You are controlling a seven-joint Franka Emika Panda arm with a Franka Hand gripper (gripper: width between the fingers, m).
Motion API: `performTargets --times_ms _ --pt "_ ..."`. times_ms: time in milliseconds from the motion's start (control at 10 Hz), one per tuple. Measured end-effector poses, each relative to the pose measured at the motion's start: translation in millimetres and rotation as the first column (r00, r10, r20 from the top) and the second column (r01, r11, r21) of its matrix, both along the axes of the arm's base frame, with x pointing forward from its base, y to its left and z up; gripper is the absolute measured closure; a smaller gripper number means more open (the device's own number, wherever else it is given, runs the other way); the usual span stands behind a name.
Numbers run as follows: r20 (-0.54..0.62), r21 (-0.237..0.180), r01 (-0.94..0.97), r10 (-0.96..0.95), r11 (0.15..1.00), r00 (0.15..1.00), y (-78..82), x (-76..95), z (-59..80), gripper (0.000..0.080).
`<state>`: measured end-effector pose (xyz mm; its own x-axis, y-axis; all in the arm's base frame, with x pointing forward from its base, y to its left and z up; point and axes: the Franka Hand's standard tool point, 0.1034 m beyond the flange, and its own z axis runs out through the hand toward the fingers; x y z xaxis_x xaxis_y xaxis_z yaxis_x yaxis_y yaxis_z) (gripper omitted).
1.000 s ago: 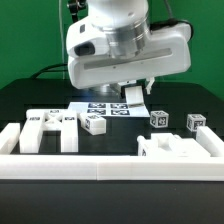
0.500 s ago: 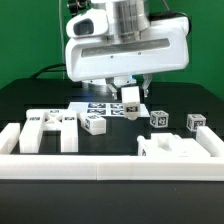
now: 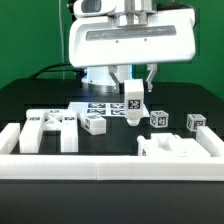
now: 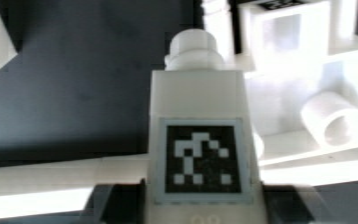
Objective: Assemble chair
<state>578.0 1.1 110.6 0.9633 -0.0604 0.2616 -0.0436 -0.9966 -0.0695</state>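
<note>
One chair leg [image 3: 133,103] hangs upright at the centre of the exterior view, pinched between the half-open jaws of my gripper [image 3: 134,88], just in front of the marker board [image 3: 100,108]. By my reading, assembly has barely begun and no two parts look joined. A small block [image 3: 95,123] lies left of centre, with a second block [image 3: 159,119] and a third block [image 3: 195,121] toward the right. A slotted panel [image 3: 48,130] sits at lower left and a larger panel [image 3: 180,150] at lower right, behind the rail [image 3: 90,165]. All parts are blocky white plastic with black-and-white tags. My wrist view shows the held leg's tag and its rounded peg [image 4: 194,45].
</note>
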Motion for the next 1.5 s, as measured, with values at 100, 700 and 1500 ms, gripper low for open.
performTargets --times_ms 100,700,1500 --pt "0.082 -0.026 0.004 -0.001 1.000 0.997 -1.9 4.0 2.7 0.0509" --pt "0.114 -0.011 -0.031 0.032 0.999 0.993 27.6 19.5 14.0 0.0509" --pt "0.178 -0.031 -0.089 0.094 0.996 0.980 53.8 31.5 7.6 0.0509"
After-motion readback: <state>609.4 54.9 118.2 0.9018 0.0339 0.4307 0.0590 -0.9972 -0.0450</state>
